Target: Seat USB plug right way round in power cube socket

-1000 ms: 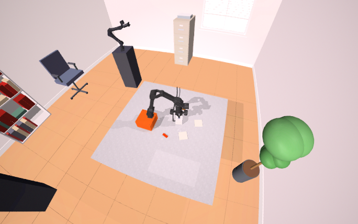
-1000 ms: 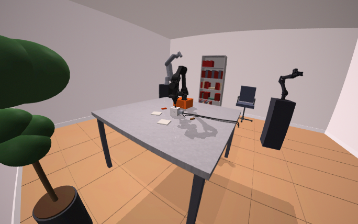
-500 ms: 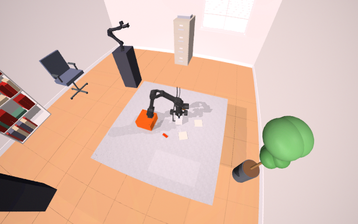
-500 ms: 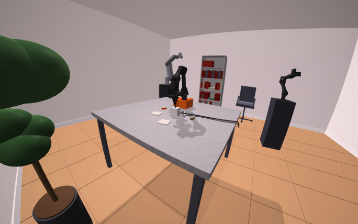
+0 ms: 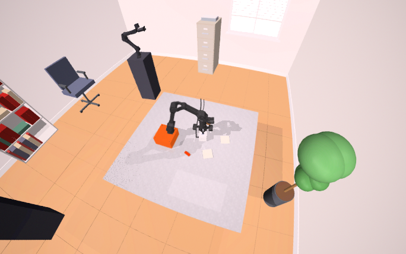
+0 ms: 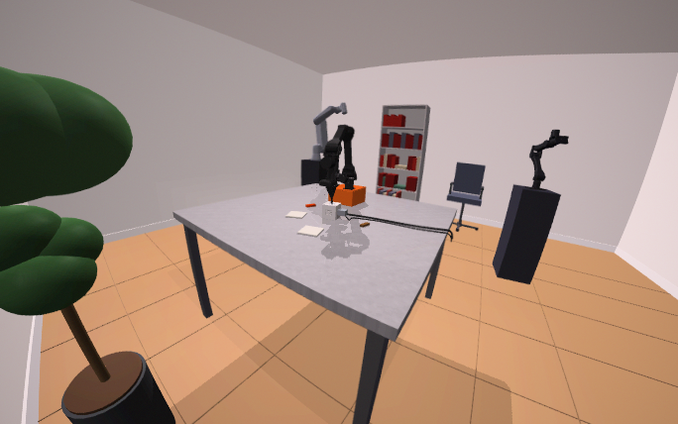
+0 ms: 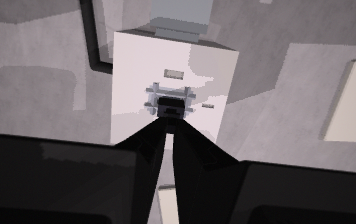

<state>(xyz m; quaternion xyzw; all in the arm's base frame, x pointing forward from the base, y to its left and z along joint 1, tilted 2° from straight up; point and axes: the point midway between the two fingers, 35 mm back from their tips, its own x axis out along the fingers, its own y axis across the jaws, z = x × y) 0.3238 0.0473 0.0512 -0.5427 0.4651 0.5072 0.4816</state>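
Observation:
The white power cube (image 5: 203,137) (image 6: 327,215) (image 7: 132,65) stands on the table (image 5: 209,182) (image 6: 260,245). My gripper (image 5: 203,132) (image 6: 331,201) (image 7: 170,126) points down over its top face and is shut on the USB plug. The small black plug (image 7: 171,106) shows just beyond the fingertips in the wrist view, at the grey-blue framed socket area on top of the cube. The fingers and the plug's body hide the socket opening, so its depth and which way round it is cannot be told.
A grey plug (image 6: 343,213) (image 7: 180,22) sits at the cube's side, with black cables (image 6: 399,221) running to the table edge. Two cream pads (image 5: 225,139) (image 5: 207,154), a red-orange block (image 5: 187,153) (image 6: 310,205) and a brown piece (image 6: 364,224) lie nearby. The arm stands on an orange box (image 5: 164,137) (image 6: 354,196).

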